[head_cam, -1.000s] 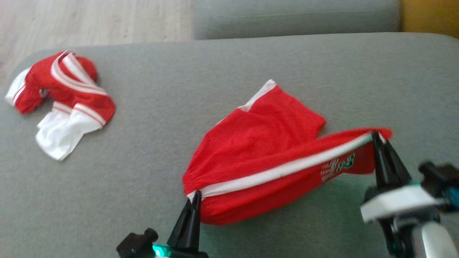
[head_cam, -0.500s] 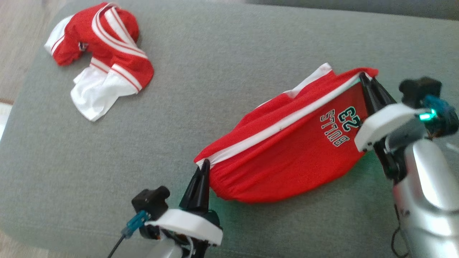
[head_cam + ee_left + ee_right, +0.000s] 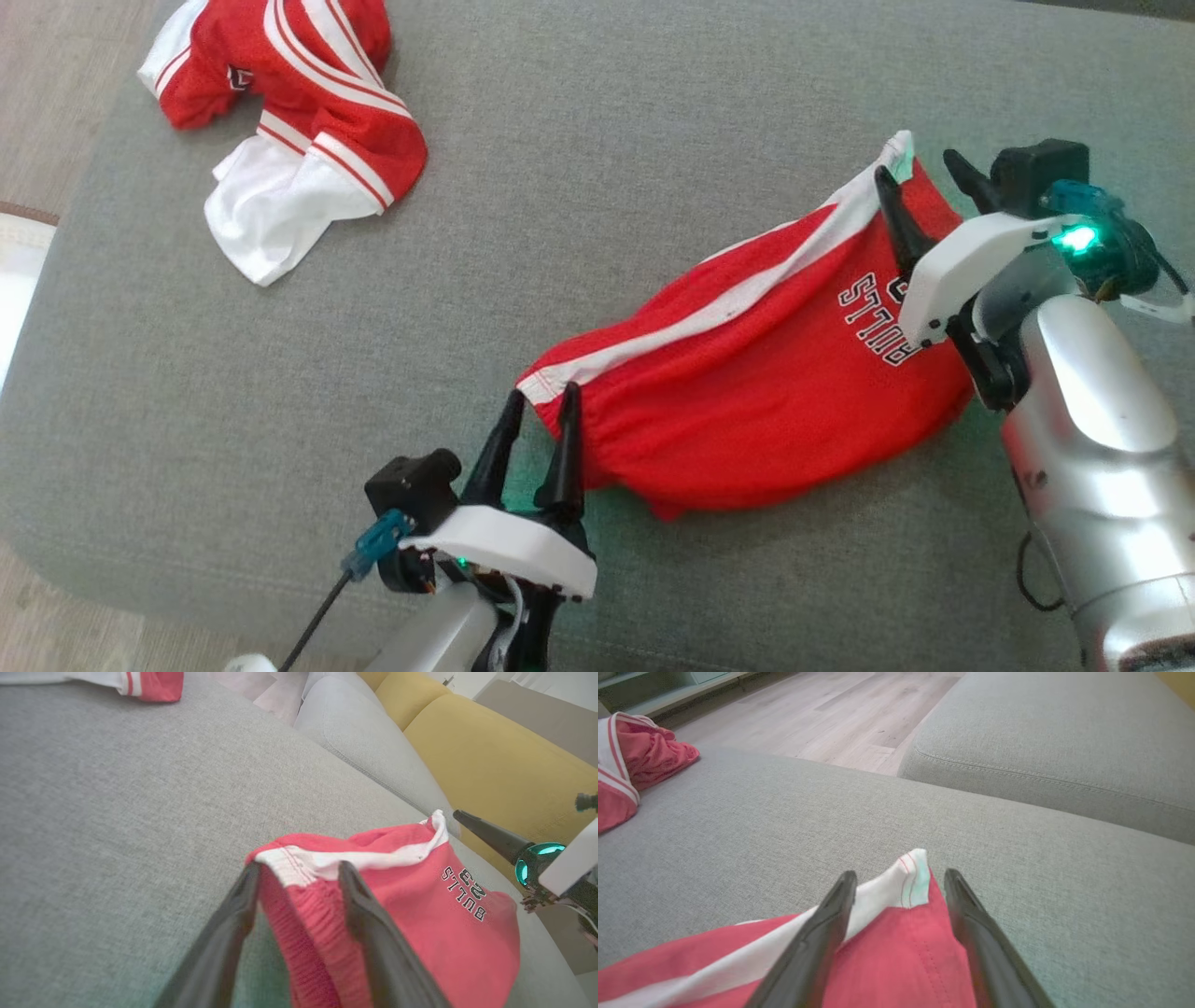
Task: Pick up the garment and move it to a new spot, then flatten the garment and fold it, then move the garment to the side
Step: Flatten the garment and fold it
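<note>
I see the red Bulls shorts point(image 3: 747, 392), white-striped, lying rumpled on the grey sofa cushion point(image 3: 560, 187). My left end effector point(image 3: 541, 394) and right end effector point(image 3: 917, 165) stand spread open, straddling the stripe's two ends.

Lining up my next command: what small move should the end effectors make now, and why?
Probably back both off the fabric: left end effector and right end effector straddle corners of the red shorts, jaws open; the shorts lie rumpled on the cushion, not yet flattened.
</note>
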